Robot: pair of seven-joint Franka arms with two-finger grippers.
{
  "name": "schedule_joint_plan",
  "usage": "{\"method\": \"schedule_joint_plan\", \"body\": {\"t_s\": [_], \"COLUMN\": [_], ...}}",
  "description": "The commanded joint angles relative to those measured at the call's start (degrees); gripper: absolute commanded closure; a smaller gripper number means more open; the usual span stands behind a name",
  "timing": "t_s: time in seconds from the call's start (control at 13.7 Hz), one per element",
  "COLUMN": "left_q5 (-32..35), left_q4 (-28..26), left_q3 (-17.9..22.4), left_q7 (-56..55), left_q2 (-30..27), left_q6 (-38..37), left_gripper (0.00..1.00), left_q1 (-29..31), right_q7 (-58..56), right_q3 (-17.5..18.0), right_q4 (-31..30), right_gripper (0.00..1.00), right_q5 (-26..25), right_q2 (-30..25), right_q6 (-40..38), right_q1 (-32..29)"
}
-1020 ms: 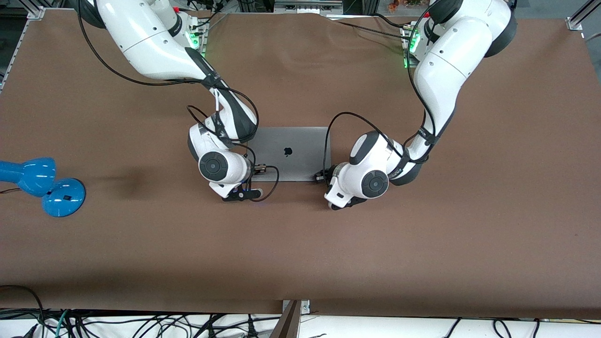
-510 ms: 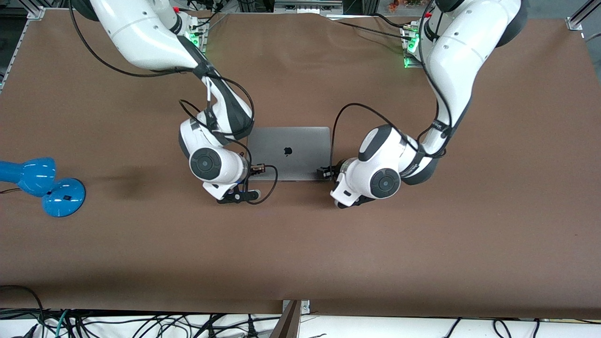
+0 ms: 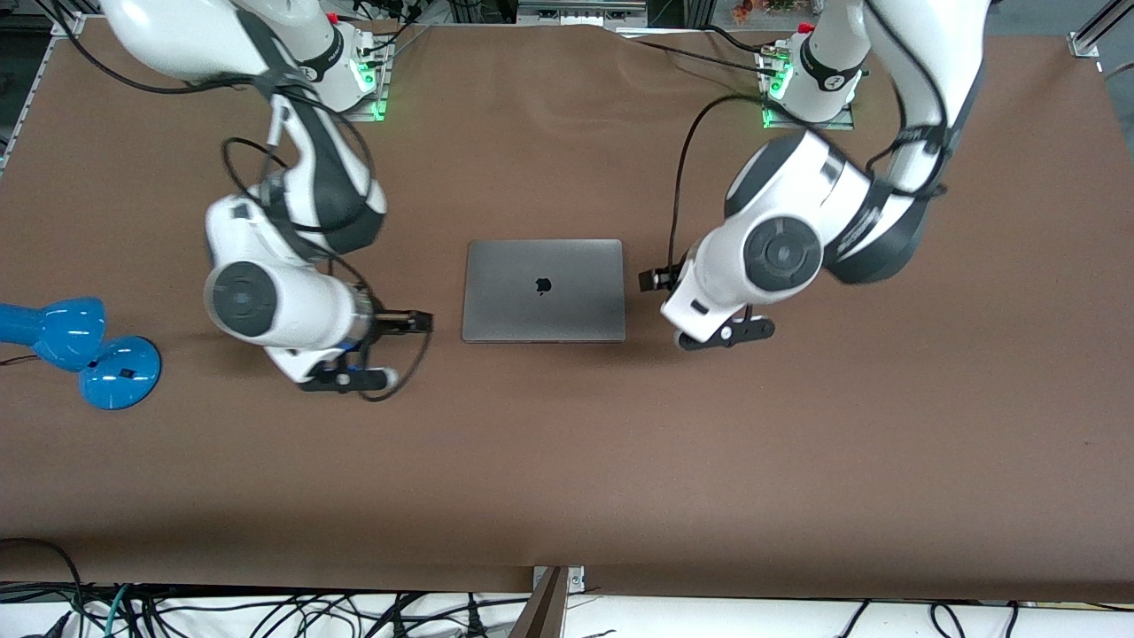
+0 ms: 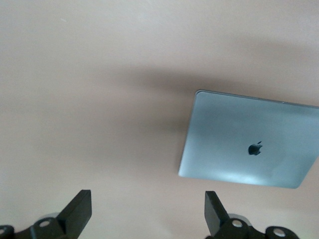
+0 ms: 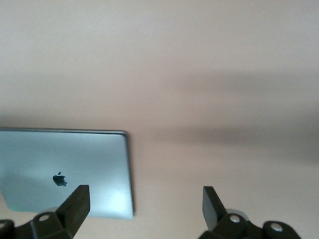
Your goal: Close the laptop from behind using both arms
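Observation:
The laptop [image 3: 543, 290] lies shut and flat in the middle of the brown table, with the dark apple logo on its lid facing up. It also shows in the left wrist view [image 4: 249, 149] and the right wrist view [image 5: 65, 172]. My right gripper [image 3: 412, 322] is open and empty over bare table beside the laptop, toward the right arm's end; the right wrist view [image 5: 144, 209] shows its fingers wide apart. My left gripper [image 3: 653, 279] is open and empty over bare table beside the laptop, toward the left arm's end; it also shows in the left wrist view [image 4: 148, 214]. Neither gripper touches the laptop.
A blue desk lamp [image 3: 80, 350] lies at the right arm's end of the table. Black cables trail from both arms. The table edge nearest the camera has a tangle of cables [image 3: 266, 611] below it.
Both grippers have left the laptop's near corners, moving outward toward their own ends of the table. The arms have swung back. The laptop has stayed shut and still.

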Motion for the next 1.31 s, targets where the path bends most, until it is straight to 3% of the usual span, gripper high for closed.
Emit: {"method": "schedule_joint_plan", "body": {"t_s": [0.0, 0.15, 0.36, 0.51, 0.66, 0.95, 1.24], "left_q5": [1.1, 0.8, 0.4, 0.4, 0.3, 0.4, 1.3], "left_q4": [-10.9, -13.9, -18.1, -19.6, -19.4, -19.4, -18.6], "left_q3": [3.7, 7.6, 14.5, 18.0, 17.6, 17.7, 18.2], "left_q7": [6.5, 11.9, 22.0, 28.4, 32.3, 41.1, 43.5], "left_q2": [-11.6, -16.5, -23.1, -25.8, -26.9, -28.6, -31.4], "left_q6": [1.2, 1.2, 1.2, 1.1, 1.1, 1.0, -1.8], "left_gripper": [0.00, 0.00, 0.00, 0.00, 0.00, 0.00, 0.00], "left_q1": [0.7, 0.6, 0.5, 1.7, 7.9, 12.8, 11.8], "right_q7": [-0.4, -6.4, -12.6, -13.5, -14.0, -13.9, -13.6], "right_q3": [-1.4, -2.8, -7.8, -8.1, -9.0, -11.4, -14.0], "right_q4": [-0.6, -0.4, -0.8, -1.8, -6.0, -16.3, -16.4], "right_gripper": [0.00, 0.00, 0.00, 0.00, 0.00, 0.00, 0.00], "right_q5": [-0.8, -0.8, -0.9, -2.5, -4.6, -4.6, -3.8], "right_q2": [-3.7, -5.3, -9.0, -12.8, -18.7, -31.1, -33.6], "right_q6": [-2.4, -4.7, -4.2, -3.6, -3.4, -8.9, -13.3], "right_q1": [-3.0, -5.0, -5.3, -6.9, -7.5, -7.4, -7.3]}}
